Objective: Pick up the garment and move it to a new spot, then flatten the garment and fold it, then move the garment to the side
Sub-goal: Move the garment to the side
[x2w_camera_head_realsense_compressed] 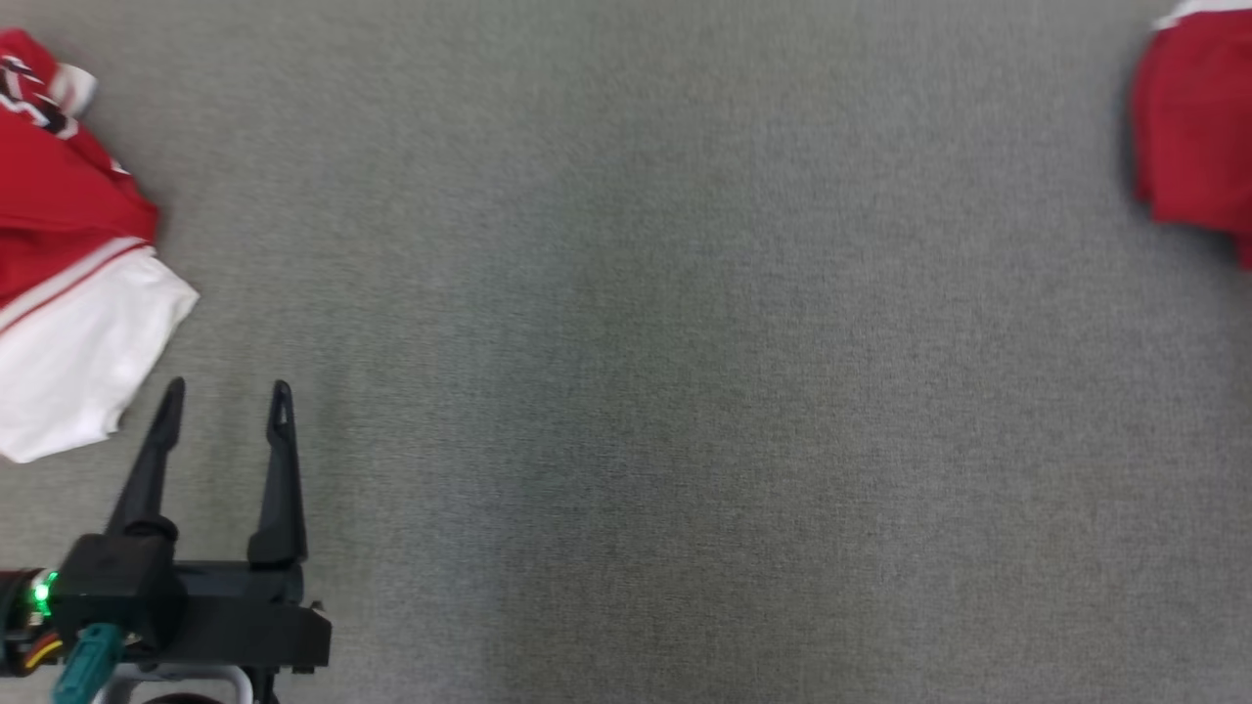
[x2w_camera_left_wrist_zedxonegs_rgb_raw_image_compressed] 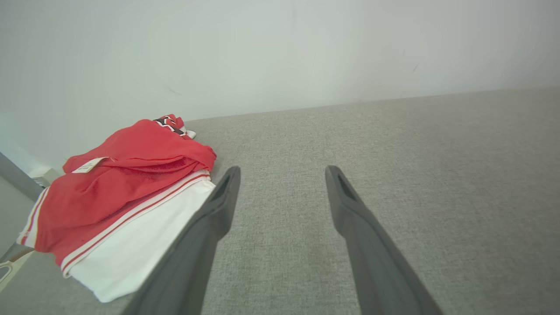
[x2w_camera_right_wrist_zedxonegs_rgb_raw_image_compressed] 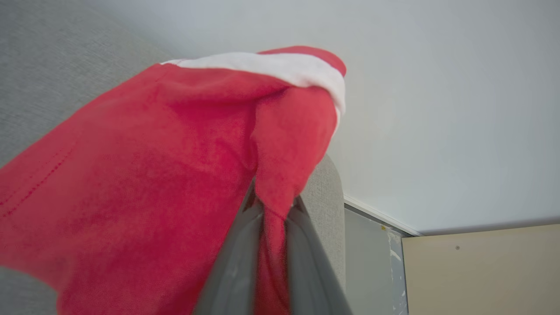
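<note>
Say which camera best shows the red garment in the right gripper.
The right wrist view: the red garment is close, pinched in the right gripper. The head view catches a red corner at its right edge. The left wrist view faces a red-and-white garment.

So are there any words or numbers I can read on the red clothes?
White tag on the red and white garment: faint marks, too small to read.
Black and white print at that garment's far end: crumpled, cannot be read.
No other writing is to be seen.
</note>
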`<state>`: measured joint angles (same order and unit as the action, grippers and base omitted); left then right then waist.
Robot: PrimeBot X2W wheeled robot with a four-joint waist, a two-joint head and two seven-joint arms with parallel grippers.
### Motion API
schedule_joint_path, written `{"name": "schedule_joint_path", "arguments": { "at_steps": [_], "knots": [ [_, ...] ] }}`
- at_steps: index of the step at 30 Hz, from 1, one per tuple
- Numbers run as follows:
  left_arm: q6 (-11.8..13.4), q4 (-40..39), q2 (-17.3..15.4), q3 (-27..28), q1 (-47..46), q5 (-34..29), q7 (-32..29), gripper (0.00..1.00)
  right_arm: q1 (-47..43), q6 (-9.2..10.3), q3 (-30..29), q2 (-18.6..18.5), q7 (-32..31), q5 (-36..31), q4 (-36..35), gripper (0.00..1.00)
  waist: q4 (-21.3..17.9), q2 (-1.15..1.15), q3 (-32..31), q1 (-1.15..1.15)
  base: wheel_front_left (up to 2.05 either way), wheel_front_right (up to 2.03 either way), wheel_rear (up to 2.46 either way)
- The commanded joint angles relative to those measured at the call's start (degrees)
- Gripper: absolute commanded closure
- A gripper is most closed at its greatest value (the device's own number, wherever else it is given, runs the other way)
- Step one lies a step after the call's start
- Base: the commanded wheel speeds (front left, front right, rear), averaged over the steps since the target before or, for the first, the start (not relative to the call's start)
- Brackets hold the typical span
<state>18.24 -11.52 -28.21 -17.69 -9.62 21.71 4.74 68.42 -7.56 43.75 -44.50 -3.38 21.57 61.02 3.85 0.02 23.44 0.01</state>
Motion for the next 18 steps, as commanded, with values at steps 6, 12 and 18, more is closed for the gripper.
{"name": "schedule_joint_path", "arguments": {
  "at_steps": [6,12,18],
  "knots": [
    [1.79,-4.23,-2.12,1.49,0.91,-1.06,-1.56,0.00,4.72,0.12,4.76,-4.31,0.34,1.81,1.73,1.00,-2.94,-0.02,5.33,-0.01,0.00,0.00,0.00],
    [2.45,-6.18,-2.81,2.02,1.39,-1.32,-2.11,0.00,7.70,0.12,8.14,-4.91,1.10,1.01,3.87,1.00,-3.13,-0.02,6.31,-0.01,0.00,0.00,0.00],
    [2.95,-7.16,-3.14,2.13,1.89,-1.40,-2.16,0.00,10.93,0.12,10.70,-5.25,3.74,-0.05,5.15,1.00,-2.84,-0.02,7.01,-0.01,0.00,0.00,0.00]
  ]
}}
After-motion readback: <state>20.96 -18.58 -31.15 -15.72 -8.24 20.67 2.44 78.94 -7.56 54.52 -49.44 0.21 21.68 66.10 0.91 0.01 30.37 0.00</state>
